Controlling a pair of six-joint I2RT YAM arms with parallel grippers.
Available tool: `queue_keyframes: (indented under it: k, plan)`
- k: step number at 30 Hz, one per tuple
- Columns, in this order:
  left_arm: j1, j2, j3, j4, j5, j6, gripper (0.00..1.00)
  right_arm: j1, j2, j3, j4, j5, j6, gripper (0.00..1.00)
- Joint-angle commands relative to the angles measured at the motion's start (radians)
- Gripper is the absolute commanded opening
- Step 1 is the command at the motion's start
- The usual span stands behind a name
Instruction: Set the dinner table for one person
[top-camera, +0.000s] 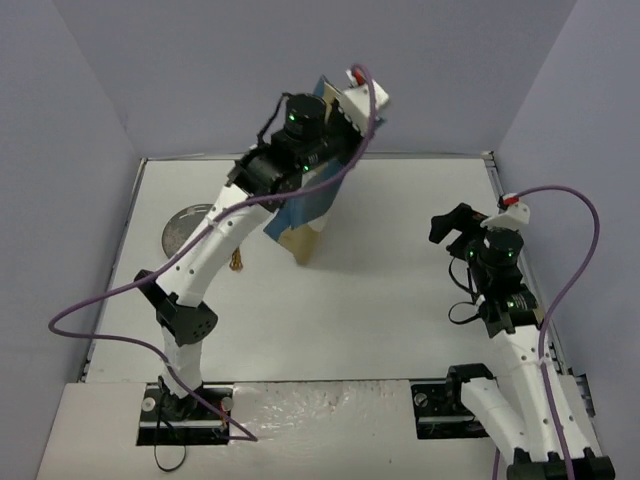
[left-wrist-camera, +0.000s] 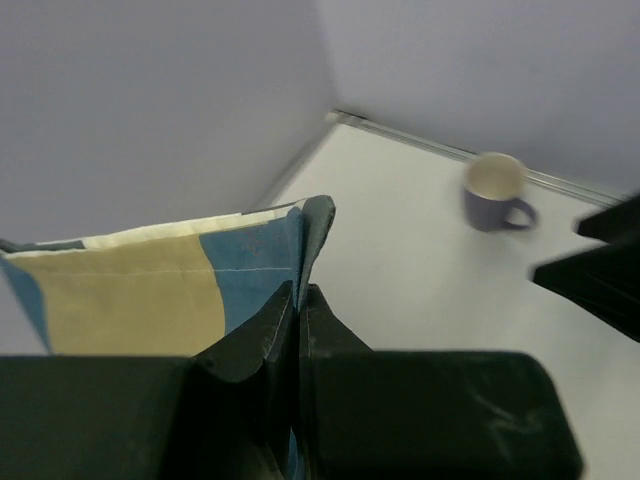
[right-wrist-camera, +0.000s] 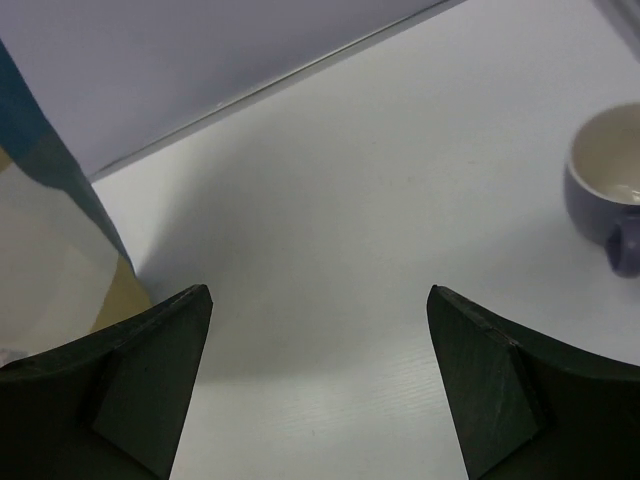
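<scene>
Left claw: clamping shut on a corner of the striped placemat, which is hanging from it.
Right claw: gaping wide, gripping nothing, hovering near the mug.
Counter: lying beneath both arms.

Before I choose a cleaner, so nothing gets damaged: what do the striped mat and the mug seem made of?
The mat: likely woven cloth, matte; it creases and hangs limp from the left fingers. The mug: probably glazed ceramic, purple outside, cream inside, thick rounded rim.
</scene>
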Motion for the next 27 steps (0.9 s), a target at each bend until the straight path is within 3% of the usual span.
queue_keyframes:
  k: [1, 12, 15, 17, 21, 25, 27]
  plan:
    - [-0.119, -0.028, -0.140, 0.099, 0.042, -0.037, 0.00, -0.001, -0.092, 0.050, -0.081, 0.238, 0.038, 0.87]
    - [-0.306, -0.166, -0.698, 0.378, -0.066, -0.309, 0.00, -0.001, -0.169, 0.073, -0.281, 0.445, 0.075, 0.89]
    - [-0.323, -0.221, -0.798, 0.413, -0.062, -0.391, 0.22, -0.002, -0.167, 0.073, -0.289, 0.452, 0.069, 0.90]
    - [-0.329, -0.275, -0.876, 0.431, -0.057, -0.431, 0.44, -0.001, -0.150, 0.071, -0.287, 0.434, 0.069, 0.91]
    - [-0.332, -0.372, -0.967, 0.407, -0.068, -0.486, 0.78, -0.001, -0.064, 0.064, -0.256, 0.284, 0.047, 0.91]
    - [-0.327, -0.461, -1.014, 0.345, -0.168, -0.509, 0.90, -0.001, 0.051, 0.042, -0.191, 0.127, 0.027, 0.90]
    - [-0.309, -0.511, -1.021, 0.253, -0.334, -0.514, 0.93, 0.000, 0.139, 0.025, -0.152, 0.061, 0.009, 0.88]
